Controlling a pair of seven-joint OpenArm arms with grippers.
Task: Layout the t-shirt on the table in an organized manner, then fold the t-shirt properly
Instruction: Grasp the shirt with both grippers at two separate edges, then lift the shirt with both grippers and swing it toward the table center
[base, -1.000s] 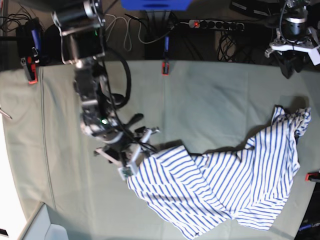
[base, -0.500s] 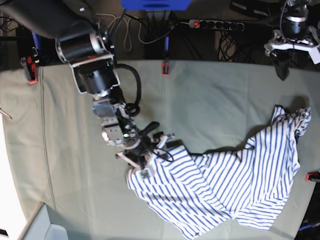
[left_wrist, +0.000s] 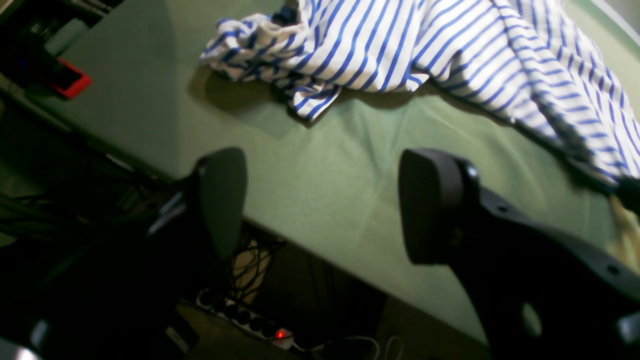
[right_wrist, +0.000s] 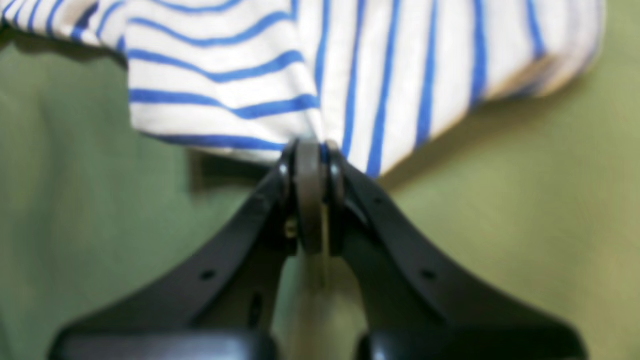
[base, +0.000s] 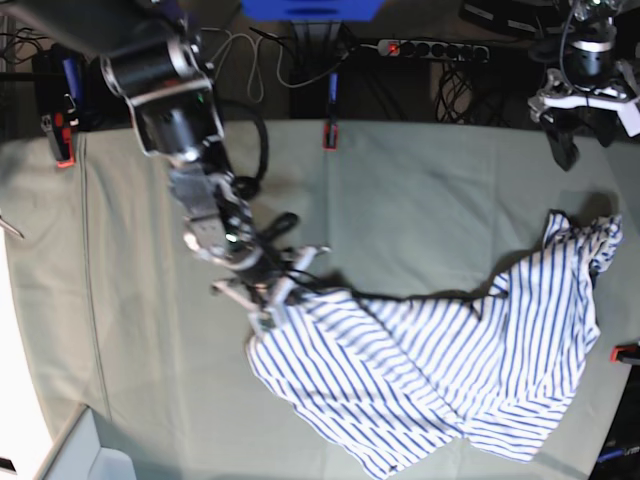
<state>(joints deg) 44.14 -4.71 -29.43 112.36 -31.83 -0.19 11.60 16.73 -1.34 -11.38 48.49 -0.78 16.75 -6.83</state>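
**Right gripper clamped on the shirt's edge, left gripper open above the far edge**

On the left of the base view, the right arm reaches down from the table's far-left corner toward the middle of the table (base: 420, 200). Its right gripper (base: 272, 305) sits at the left end of the t-shirt (base: 430, 380). The right wrist view shows that gripper (right_wrist: 311, 165) with its black fingers (right_wrist: 240, 220) pressed together and a fold of the striped fabric (right_wrist: 310, 65) pinched between the tips; the cloth bunches upward from the pinch and a shadow lies beneath it on the green cover (right_wrist: 525, 200).

The t-shirt lies crumpled, not flat. From the pinched corner it spreads toward the near edge of the table and runs across to the right edge, where a gathered end rises in a bunch. Folds and overlapping layers cross its middle; I cannot tell which part is the sleeve or the neckline.

At the far edge a red clamp (base: 330, 133) grips the cover, another (base: 62, 140) sits at the far-left corner, and a third (base: 626, 352) at the right edge beside the shirt.

On the right, the left gripper (base: 575, 110) hangs above the far-right corner, apart from the shirt. In the left wrist view its fingers (left_wrist: 222, 200) stand wide apart with nothing between them, the table (left_wrist: 325, 165) edge below and the bunched end of the shirt (left_wrist: 390, 45) beyond. A power strip (left_wrist: 240, 317) lies on the floor under the edge.
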